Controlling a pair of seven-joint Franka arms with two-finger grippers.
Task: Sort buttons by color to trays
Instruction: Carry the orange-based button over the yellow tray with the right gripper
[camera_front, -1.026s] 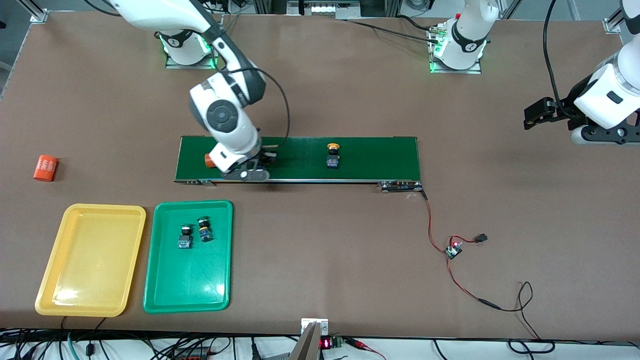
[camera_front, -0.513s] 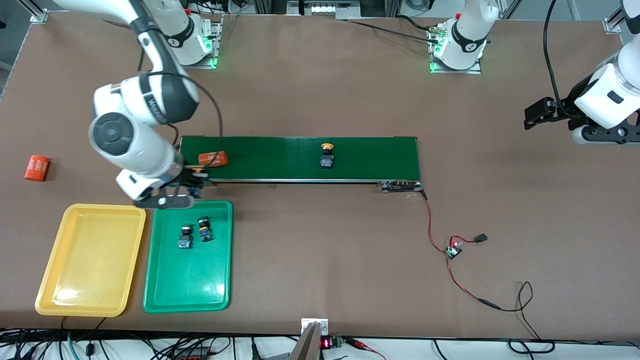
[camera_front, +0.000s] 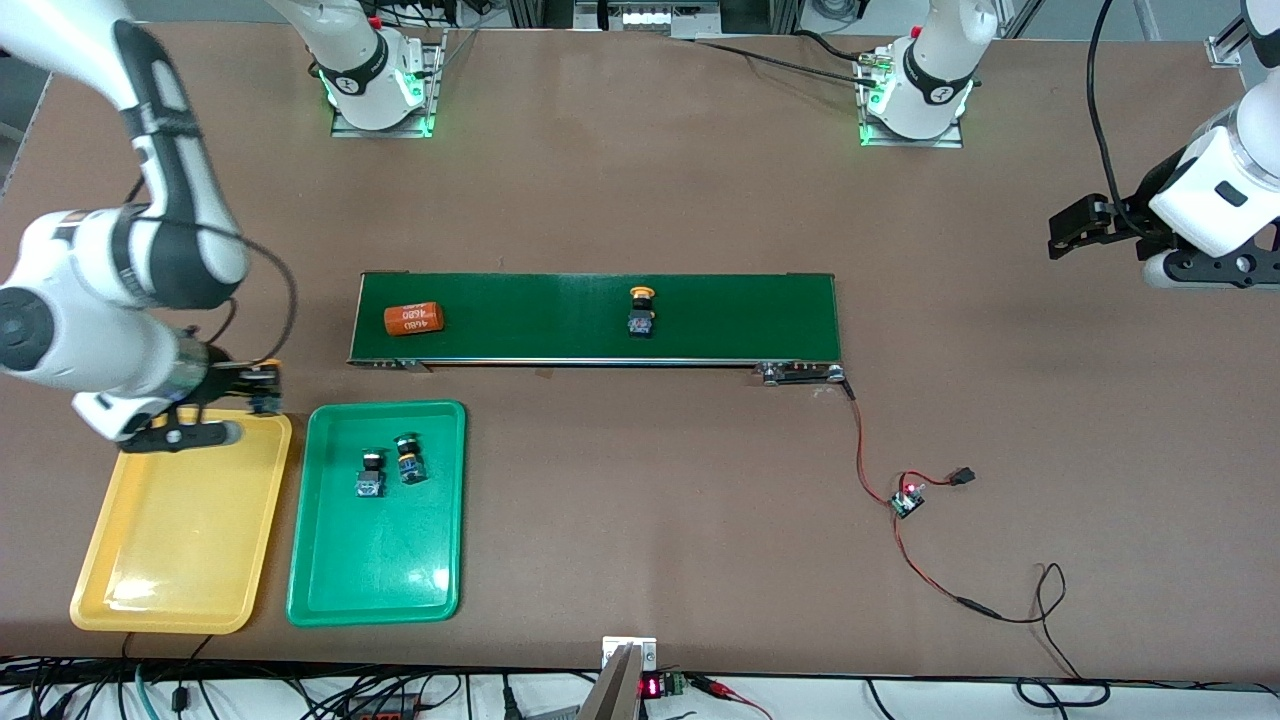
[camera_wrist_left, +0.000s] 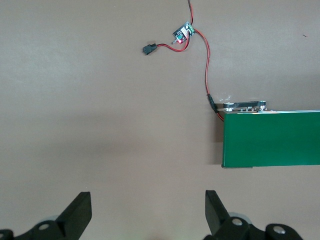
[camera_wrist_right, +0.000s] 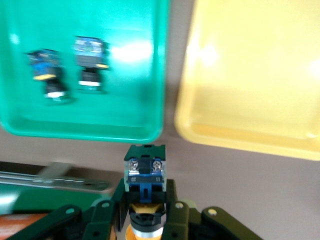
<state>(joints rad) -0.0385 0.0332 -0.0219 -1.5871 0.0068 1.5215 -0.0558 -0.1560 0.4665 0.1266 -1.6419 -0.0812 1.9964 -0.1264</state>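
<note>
We hold yellow button (camera_wrist_right: 144, 187) in right gripper (camera_front: 262, 385), jaws clamped on its body, over yellow tray (camera_front: 180, 590) rim. Small, rigid, light; cap slippery, so grip body. Left gripper (camera_wrist_left: 148, 212) wide, waiting.

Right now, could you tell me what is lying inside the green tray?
Two green-capped buttons lie side by side in the green tray, toward its end nearer the conveyor. The rest of its floor is bare, and nothing covers any part.

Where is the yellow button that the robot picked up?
The yellow button is clamped in the right pincer, up over the corner of the yellow tray that lies nearest the conveyor belt, beside the green tray.
</note>
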